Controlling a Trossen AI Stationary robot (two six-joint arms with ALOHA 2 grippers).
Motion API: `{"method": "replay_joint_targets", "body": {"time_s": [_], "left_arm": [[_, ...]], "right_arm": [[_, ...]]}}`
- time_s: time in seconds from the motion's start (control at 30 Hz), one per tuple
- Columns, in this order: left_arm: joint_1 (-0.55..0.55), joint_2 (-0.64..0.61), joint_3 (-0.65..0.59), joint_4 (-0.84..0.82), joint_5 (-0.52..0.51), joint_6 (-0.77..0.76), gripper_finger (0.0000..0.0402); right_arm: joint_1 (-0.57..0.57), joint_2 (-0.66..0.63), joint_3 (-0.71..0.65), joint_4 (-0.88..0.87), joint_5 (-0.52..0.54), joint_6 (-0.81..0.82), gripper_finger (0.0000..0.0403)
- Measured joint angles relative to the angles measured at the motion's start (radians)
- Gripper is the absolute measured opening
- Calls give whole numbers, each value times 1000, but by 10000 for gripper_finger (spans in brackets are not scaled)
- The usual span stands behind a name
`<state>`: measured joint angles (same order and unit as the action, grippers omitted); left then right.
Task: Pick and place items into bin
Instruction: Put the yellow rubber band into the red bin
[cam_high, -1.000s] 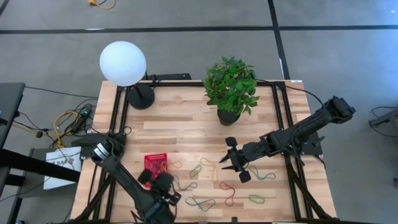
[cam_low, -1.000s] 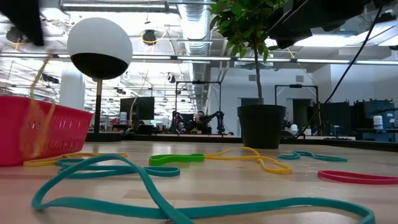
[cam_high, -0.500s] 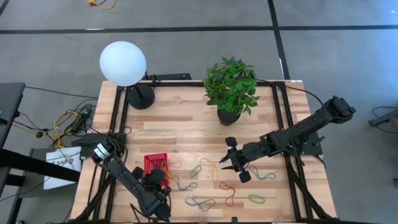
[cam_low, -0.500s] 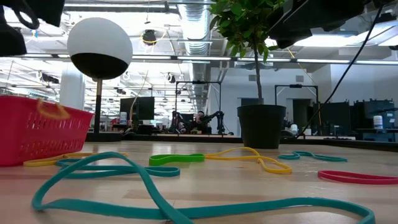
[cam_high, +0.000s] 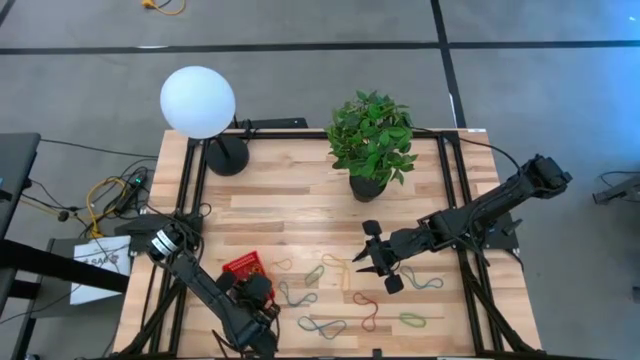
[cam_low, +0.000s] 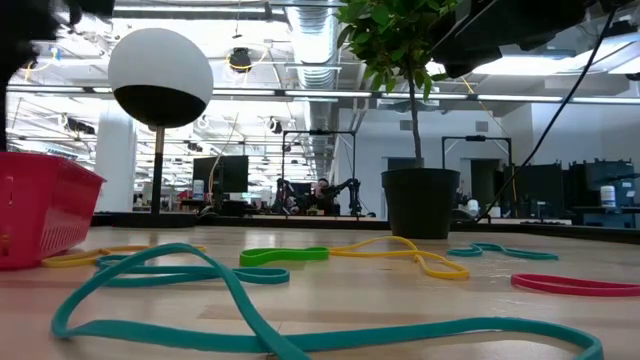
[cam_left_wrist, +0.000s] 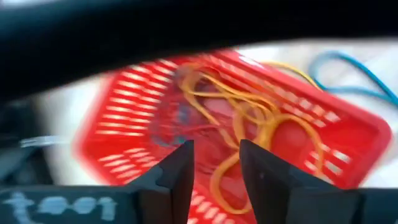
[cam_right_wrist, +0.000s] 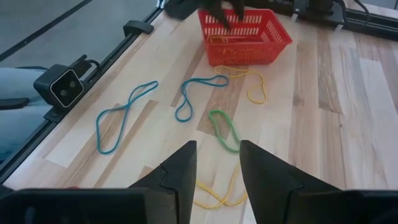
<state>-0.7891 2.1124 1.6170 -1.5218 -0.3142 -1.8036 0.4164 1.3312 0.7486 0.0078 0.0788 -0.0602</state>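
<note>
My left gripper (cam_high: 252, 293) hung just over the red basket (cam_high: 242, 268), fingers (cam_left_wrist: 175, 171) parted, gripping nothing. Orange loops (cam_left_wrist: 249, 121) lay tangled inside the basket. My right gripper (cam_high: 372, 262) waited mid-table, also unclenched, empty. Around: potted plant (cam_high: 371, 140), globe lamp (cam_high: 199, 102), loose bands — green (cam_right_wrist: 222, 128), blue (cam_right_wrist: 196, 93), teal (cam_right_wrist: 122, 122), yellow (cam_right_wrist: 250, 84). My own arm covered the basket's near edge from above; its contents were blurred.

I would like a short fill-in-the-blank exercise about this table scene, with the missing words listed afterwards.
1. The basket holding orange bands is ____ in colour.
2. The potted plant has ____ leaves.
3. The lamp has a round ____ globe.
4. The left gripper hangs over the ____.

Missing words: red; green; white; basket
</note>
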Motion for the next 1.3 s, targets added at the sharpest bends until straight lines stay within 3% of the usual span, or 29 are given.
{"method": "replay_joint_targets", "body": {"time_s": [0.2,0.43,0.63,0.83,1.0,1.1,1.3], "left_arm": [[-3,-72,74,-56,-115,1,121],[-5,-261,16,-48,-121,4,98],[-40,-425,-100,-51,-235,-7,76],[-73,-571,-306,-50,-286,-39,72],[-87,-662,-480,134,-500,-70,76],[-59,-702,-520,336,-523,95,76],[94,-705,-526,699,-369,581,73]], "right_arm": [[0,0,0,0,0,0,118],[0,0,0,19,0,30,118],[0,0,0,25,0,34,118],[-1,0,0,34,0,34,118],[-22,0,0,70,0,36,118],[-35,0,0,78,1,96,118],[-73,0,0,90,1,166,118]]}}
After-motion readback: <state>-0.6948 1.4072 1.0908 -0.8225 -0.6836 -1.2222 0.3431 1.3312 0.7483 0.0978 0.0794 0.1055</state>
